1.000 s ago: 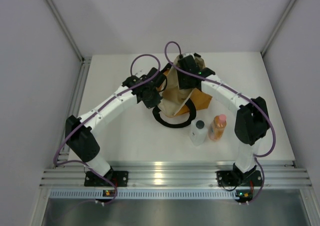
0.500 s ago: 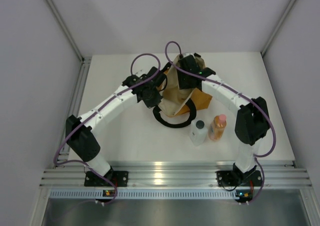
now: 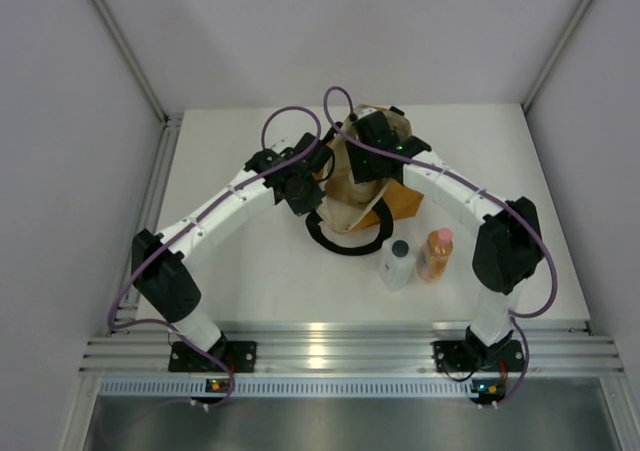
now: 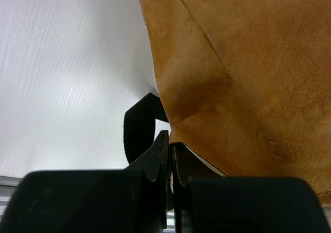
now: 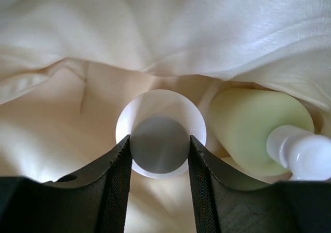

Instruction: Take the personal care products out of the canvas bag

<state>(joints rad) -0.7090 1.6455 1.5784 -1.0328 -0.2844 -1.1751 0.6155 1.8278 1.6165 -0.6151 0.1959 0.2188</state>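
We see the white table [image 3: 250,261] filling the middle of the top view, and in its upper centre the canvas bag [image 3: 404,201] with its mouth open. The left gripper [image 4: 169,145] is closed tight on the bag's tan edge (a black handle [image 4: 138,132] hangs just beside). Inside the bag, the right gripper [image 5: 159,142] clamps the cream bottle [image 5: 160,109] by its lid, and the yellow-green bottle [image 5: 253,124] lies just to the right. Below the bag, the white bottle [image 3: 396,264] and the orange bottle [image 3: 435,255] stand side by side.

no text is readable on the canvas bag [image 3: 405,201], orange bottle [image 3: 435,255] or white bottle [image 3: 396,267].
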